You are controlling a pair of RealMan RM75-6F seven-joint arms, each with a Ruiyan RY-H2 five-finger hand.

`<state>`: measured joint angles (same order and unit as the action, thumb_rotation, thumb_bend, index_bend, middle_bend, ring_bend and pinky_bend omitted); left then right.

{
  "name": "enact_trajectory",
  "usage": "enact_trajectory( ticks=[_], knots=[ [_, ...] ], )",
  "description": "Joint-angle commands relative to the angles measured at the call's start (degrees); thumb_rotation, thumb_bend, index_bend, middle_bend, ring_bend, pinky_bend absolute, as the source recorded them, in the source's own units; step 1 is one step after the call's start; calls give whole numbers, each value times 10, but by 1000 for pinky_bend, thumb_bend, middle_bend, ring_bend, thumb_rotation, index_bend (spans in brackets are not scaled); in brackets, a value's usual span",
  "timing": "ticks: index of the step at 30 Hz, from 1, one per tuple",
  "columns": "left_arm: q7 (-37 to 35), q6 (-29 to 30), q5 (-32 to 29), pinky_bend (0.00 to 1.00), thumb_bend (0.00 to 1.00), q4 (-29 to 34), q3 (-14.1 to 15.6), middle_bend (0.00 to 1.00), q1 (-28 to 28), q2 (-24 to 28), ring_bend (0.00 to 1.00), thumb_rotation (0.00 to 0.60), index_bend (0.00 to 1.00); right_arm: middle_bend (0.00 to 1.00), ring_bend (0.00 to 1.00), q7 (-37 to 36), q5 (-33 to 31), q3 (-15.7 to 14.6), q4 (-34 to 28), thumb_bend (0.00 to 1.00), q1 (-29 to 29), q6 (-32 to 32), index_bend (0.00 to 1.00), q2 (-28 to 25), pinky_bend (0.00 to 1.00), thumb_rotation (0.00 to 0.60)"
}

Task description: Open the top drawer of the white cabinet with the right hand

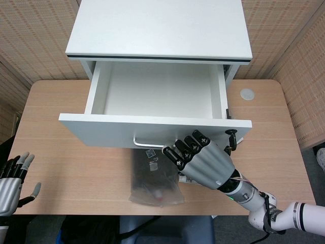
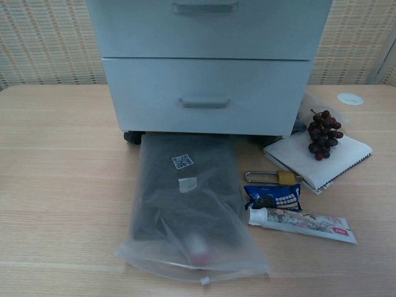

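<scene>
The top drawer (image 1: 152, 109) of the white cabinet (image 1: 160, 28) stands pulled far out over the wooden table (image 1: 56, 147), its white inside bare. It looks rigid and light, likely to glide on its runners, and the natural place to grip is the thin metal handle (image 1: 147, 146) along its front panel. The right hand (image 1: 200, 160) sits at that handle's right end, dark fingers (image 1: 183, 150) curled together over the bar, apparently hooking it. The left hand (image 1: 12, 185) rests at the table's near left edge, fingers spread, holding nothing. A bagged dark item (image 2: 185, 204) lies below the cabinet.
</scene>
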<state>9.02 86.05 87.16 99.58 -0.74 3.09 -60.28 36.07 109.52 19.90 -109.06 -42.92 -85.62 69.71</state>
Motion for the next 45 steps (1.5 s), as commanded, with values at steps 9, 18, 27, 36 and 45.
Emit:
enact_trajectory(
  ticks=[9,18,27,36,45],
  knots=[
    [2,0,1,72,375,2,0,0,0,0,0,600,0,952,997,-9,26,-2,-7,301,11,-4,609,-1,1000,600],
    [4,0,0,72,375,3,0,0,1,0,0,600,0,947,997,-17,31,-2,-8,271,24,-7,560,-2,1000,600],
    [6,-2,-1,72,376,5,-1,0,2,0,0,600,0,946,997,-25,45,-5,-7,192,39,-21,402,-1,1000,600],
    [6,-2,-1,72,376,5,0,0,3,0,0,600,0,946,997,-26,67,-13,-15,176,57,-29,393,-5,1000,600],
    [6,-1,1,72,376,6,0,0,2,1,0,600,0,938,997,-30,80,-17,-18,160,67,-26,393,-4,1000,600]
  ],
)
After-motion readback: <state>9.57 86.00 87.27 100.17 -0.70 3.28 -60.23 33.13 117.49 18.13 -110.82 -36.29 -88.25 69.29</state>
